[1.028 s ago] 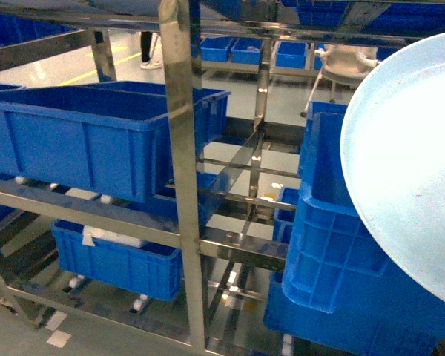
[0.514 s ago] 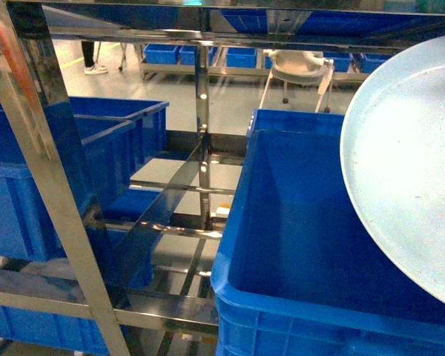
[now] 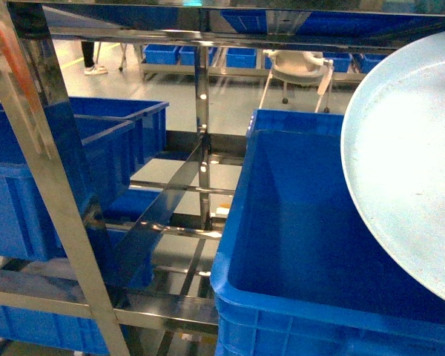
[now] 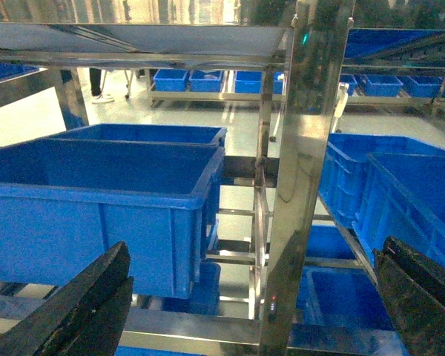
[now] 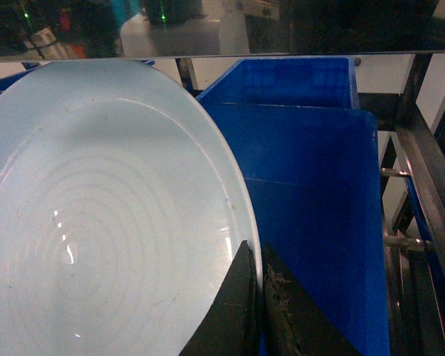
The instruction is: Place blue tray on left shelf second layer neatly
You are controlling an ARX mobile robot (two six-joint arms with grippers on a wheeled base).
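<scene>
Since half a second ago almost nothing has shifted: the blue tray (image 3: 408, 170) sits in the same spot at the right edge of the head view, and the rack posts line up as before, whereas a second ago the whole view looked at the shelving from farther left.

The tray is held aloft, tilted, over the near right crate (image 3: 311, 252). The right gripper (image 5: 258, 297) reaches up from below, its two dark fingers pinched tight on the tray's near rim, one on each face. The left gripper (image 4: 252, 297) hangs level facing the steel rack (image 4: 300, 148), its fingers spread wide at the frame's lower corners, holding nothing.

One tray. In the head view, two crates sit on the right, one behind the other, and two on the left (image 3: 30, 185), with more far across the floor.
</scene>
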